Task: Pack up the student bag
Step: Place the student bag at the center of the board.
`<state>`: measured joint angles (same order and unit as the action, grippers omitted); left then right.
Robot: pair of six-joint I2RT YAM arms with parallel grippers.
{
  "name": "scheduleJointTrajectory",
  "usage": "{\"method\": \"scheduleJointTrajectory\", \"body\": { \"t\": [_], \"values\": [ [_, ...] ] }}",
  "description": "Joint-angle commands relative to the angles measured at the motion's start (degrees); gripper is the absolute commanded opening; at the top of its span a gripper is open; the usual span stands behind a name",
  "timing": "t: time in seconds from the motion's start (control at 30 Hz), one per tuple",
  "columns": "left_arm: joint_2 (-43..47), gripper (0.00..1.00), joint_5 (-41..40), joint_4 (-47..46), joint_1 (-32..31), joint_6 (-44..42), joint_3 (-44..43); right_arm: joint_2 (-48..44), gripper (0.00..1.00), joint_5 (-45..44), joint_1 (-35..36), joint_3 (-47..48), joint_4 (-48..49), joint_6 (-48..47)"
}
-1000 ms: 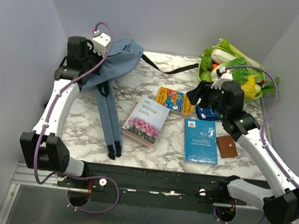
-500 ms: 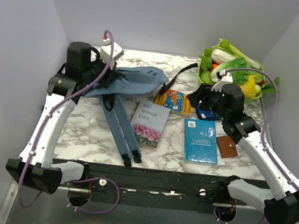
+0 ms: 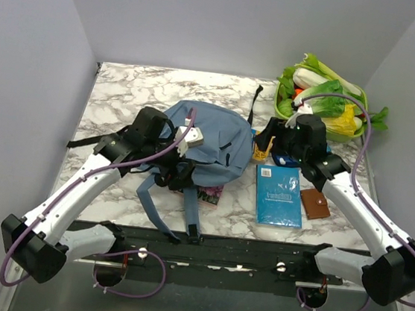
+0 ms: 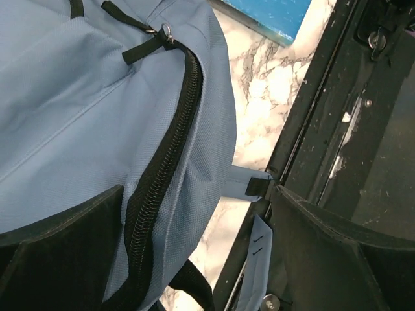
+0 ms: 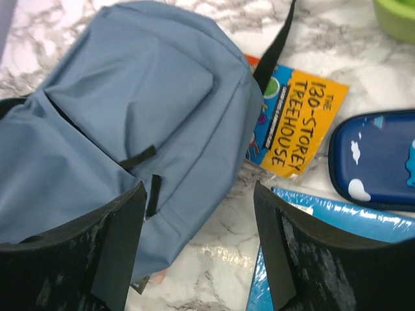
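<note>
- Top view first: the student bag (image 3: pixel 217 138) lies flat on the marble tabletop (image 3: pixel 125 86). It is directly beneath the left claw (image 3: pixel 181 172) and just to the left of the right claw (image 3: pixel 265 141).
- The left wrist camera settles what the overhead cannot: that claw is spread wide, its fingers (image 4: pixel 58 253) well apart, gripping nothing.
- Only this close view shows the black zipper (image 4: pixel 162 162) running between those fingers, with its ring pull ahead of the claw.
- It also catches a strap end (image 4: pixel 249 184) off to one side of the claw, reaching the black rail (image 4: pixel 350 129) at the tabletop edge.
- Over on the right wrist camera, the right claw stands parted too, nothing between its pads, with the bag's edge and bare marble below the gap.
- This view alone lets you read the orange Treehouse book (image 5: pixel 298 123), ahead of the claw and partly tucked under the bag.
- Overhead, the bag hides most of that book.
- A navy pencil case (image 5: pixel 376 155) sits ahead and right of the claw.
- The overhead alone gives the wider spread: a blue book (image 3: pixel 278 195) on the near side of the right claw and a brown wallet (image 3: pixel 314 204) beside it.
- It also shows a green bowl of vegetables (image 3: pixel 323 94) beyond the claw.
- And there's a flowered book (image 3: pixel 209 194) peeking out from under the bag, just beside the left claw.
</note>
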<state>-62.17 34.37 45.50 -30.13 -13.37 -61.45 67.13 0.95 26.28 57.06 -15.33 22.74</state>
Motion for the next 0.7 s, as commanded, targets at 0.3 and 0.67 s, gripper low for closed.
{"method": "scheduleJointTrajectory", "body": {
  "t": [0.3, 0.67],
  "values": [
    [-14.2, 0.99, 13.5, 17.8, 14.9, -8.2, -32.1, 7.7, 0.78, 4.5, 6.0, -3.4, -2.0, 10.7],
    [-17.9, 0.98, 4.9, 14.5, 41.0, -26.1, -16.7, 13.4, 0.73, 7.0, 7.2, -6.1, 4.0, 14.8]
  ]
}}
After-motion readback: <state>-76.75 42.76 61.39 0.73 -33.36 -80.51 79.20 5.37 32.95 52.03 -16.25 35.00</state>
